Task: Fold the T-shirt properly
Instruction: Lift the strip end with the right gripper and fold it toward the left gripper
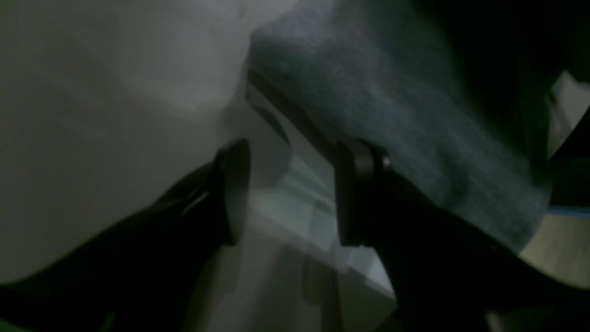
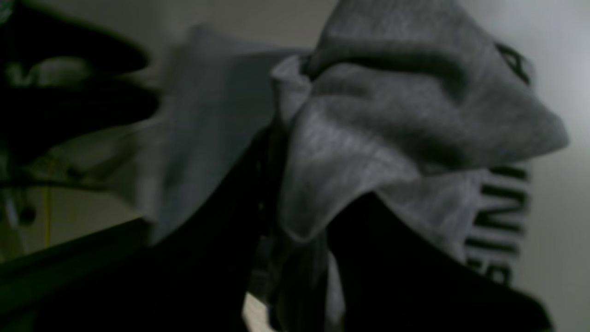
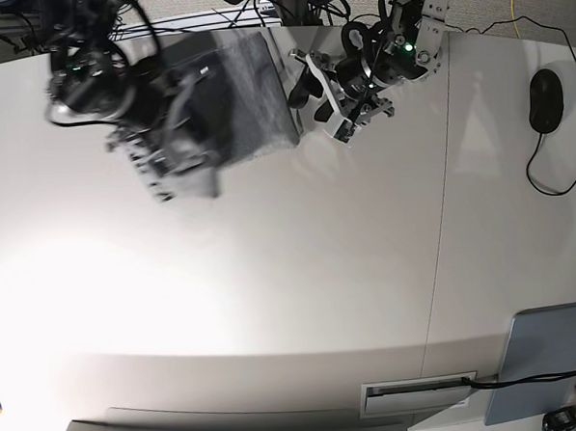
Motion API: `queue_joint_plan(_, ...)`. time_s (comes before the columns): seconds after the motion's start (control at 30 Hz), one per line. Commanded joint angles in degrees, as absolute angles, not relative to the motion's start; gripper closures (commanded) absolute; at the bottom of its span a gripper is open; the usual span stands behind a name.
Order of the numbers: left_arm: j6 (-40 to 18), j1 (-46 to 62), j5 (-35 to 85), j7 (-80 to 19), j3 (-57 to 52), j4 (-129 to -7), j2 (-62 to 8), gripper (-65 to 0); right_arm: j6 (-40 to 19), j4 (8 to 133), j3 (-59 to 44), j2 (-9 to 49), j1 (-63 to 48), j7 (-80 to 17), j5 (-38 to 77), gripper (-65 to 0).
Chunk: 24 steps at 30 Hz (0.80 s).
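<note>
Base view: T-shirt [image 3: 248, 97] bunched near counter [image 3: 301, 273] far edge, unfolded. Right jaws [image 2: 295, 221] clamped on cloth; left jaws [image 1: 288, 193] part open, empty. Folding barely begun.

The T-shirt [image 2: 392, 115] shows as soft heathered grey knit cloth, matt and slightly fuzzy, with flat black printed lettering [image 2: 500, 216] on one face. The left gripper [image 1: 288, 193] has smooth black fingers [image 1: 352, 193], plastic by the look, with a dull sheen. The table [image 3: 302, 292] is a smooth pale surface, glossy enough to throw back a broad glare. The mouse [image 3: 545, 101] looks matt black plastic.
</note>
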<state>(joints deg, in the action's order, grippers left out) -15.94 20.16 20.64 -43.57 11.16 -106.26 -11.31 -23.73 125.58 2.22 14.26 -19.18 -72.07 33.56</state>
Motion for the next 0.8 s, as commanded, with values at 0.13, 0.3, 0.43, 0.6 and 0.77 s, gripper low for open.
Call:
queue_joint_plan(0.13, -16.19, 19.99, 21.21, -42.35, 11.07, -107.24, -11.27, -30.9, -24.6, 126.54, 10.83, 14.61, -18.92, -69.23, 29.1, 0.0)
queue_joint_plan(0.3, -16.16, 19.99, 21.1, -42.39, 11.07, -107.24, -11.29, -30.9, -27.57, 126.54, 14.0, 14.61, -18.92, -65.67, 24.75, -20.2)
queue_joint_plan(0.43, -16.16, 19.99, 19.49, -42.39, 11.07, -107.24, -11.29, -30.9, -30.61, 126.56, 14.31, 14.61, -18.9, -66.72, 36.29, -24.6)
queue_joint_plan(0.6, -14.31, 19.97, 15.62, -42.39, 11.05, -107.24, -11.35, -30.9, -35.55, 129.45, 14.2, 14.63, -18.9, -70.52, 49.23, -24.6)
queue_joint_plan(0.77, -13.19, 20.01, 15.03, -42.41, 9.93, -107.77, -11.44, -30.9, -35.0, 133.27, 8.88, 14.61, -18.9, -68.84, 42.72, -24.6)
